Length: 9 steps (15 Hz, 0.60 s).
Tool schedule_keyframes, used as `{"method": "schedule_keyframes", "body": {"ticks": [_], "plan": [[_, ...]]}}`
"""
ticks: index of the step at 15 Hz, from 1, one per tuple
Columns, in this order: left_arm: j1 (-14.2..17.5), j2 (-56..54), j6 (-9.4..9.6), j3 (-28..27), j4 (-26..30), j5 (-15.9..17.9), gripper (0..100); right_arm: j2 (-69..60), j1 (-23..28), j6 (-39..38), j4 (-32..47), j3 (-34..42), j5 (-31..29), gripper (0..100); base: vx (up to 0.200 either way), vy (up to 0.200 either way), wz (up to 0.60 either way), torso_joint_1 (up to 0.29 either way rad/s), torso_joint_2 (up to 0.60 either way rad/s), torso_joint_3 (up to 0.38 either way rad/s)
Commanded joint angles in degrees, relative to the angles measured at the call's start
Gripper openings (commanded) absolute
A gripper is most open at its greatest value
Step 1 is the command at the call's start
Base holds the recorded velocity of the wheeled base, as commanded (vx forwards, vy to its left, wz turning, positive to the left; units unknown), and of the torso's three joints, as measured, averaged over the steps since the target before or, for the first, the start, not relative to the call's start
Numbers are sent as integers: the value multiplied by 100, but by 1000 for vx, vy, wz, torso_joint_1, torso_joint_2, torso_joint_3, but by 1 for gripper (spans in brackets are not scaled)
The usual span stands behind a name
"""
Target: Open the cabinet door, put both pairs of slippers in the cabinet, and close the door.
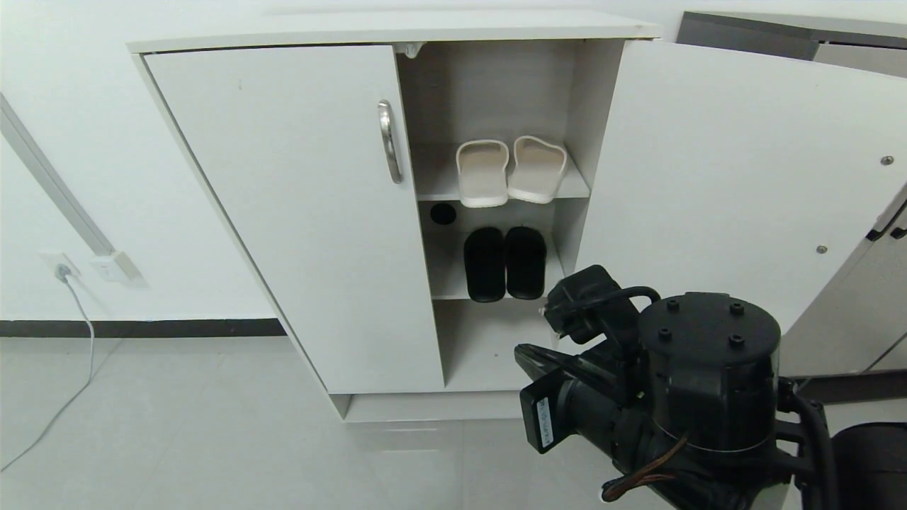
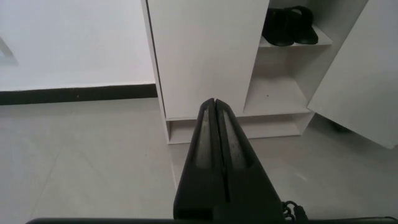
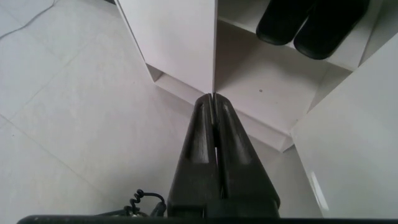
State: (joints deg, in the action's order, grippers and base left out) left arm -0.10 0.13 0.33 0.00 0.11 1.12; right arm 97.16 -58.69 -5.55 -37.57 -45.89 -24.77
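1. head view gives me the white cabinet against the wall. Its left door is shut, with a metal handle upright near the inner edge. Its right door is swung wide open.
2. the white slippers sit side by side on the upper shelf, touching each other, with their front ends hanging a little over the shelf's edge.
3. the black slippers sit side by side on the middle shelf, directly below the white pair. a round dark hole shows in the back panel just above and to the left of them.
4. my left end effector has its fingers pressed together with nothing between them. it hangs over the grey floor in front of the shut left door.
5. my right end effector is likewise closed on nothing. it sits low, near the cabinet's base, in line with the inner edge of the shut door, and the black pair shows on the shelf beyond it.
6. two small screws dot the inside face of the open door.
7. off to the left, a wall socket has a grey cable trailing down to the floor, above a black skirting strip.
8. i can make out no readable writing on the cabinet or the slippers.
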Motion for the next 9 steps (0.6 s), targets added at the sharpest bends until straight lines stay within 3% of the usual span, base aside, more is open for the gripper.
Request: {"method": "schedule_keyframes", "body": {"ticks": [1,4,9], "plan": [[1,4,2,0,-2,2,0,14,-3,1,4,1,-1,0,0,0,0,2,-100,-90],[1,4,2,0,-2,-7,0,14,-3,1,4,9,-1,0,0,0,0,10,-186,-307],[1,4,2,0,-2,2,0,22,-3,1,4,27,-1,0,0,0,0,54,-499,-358]]}}
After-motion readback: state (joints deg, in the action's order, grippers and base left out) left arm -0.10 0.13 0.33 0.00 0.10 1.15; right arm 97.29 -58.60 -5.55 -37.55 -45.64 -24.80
